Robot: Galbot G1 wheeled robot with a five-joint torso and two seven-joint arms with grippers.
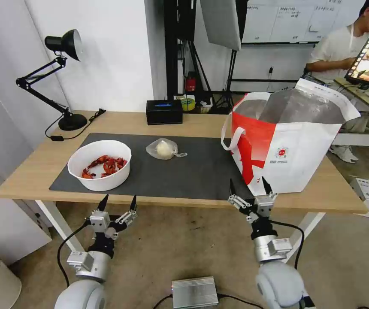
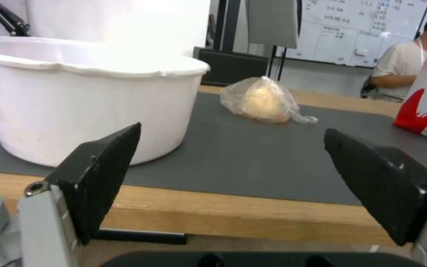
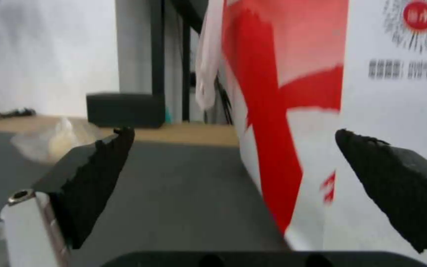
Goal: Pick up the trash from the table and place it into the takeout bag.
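Note:
A white round bowl (image 1: 100, 165) (image 2: 82, 100) of red shells sits at the left of the dark mat (image 1: 184, 171). A small clear bag (image 1: 164, 149) (image 2: 263, 101) (image 3: 58, 139) with a white lump lies mid-mat. The takeout bag (image 1: 291, 141) (image 3: 352, 104), white with a red panel and foil lining, stands open at the table's right. My left gripper (image 1: 118, 203) (image 2: 231, 148) hangs open just above the table's front edge, before the bowl. Close in front of the takeout bag's near corner, my right gripper (image 1: 250, 186) (image 3: 233, 148) is open too. Both hold nothing.
A black tissue box (image 1: 164, 112) stands at the table's (image 1: 34, 171) back edge, a black desk lamp (image 1: 62, 77) at the back left. A silver box (image 1: 194, 292) lies on the floor between the arms. A person sits behind the bag at right.

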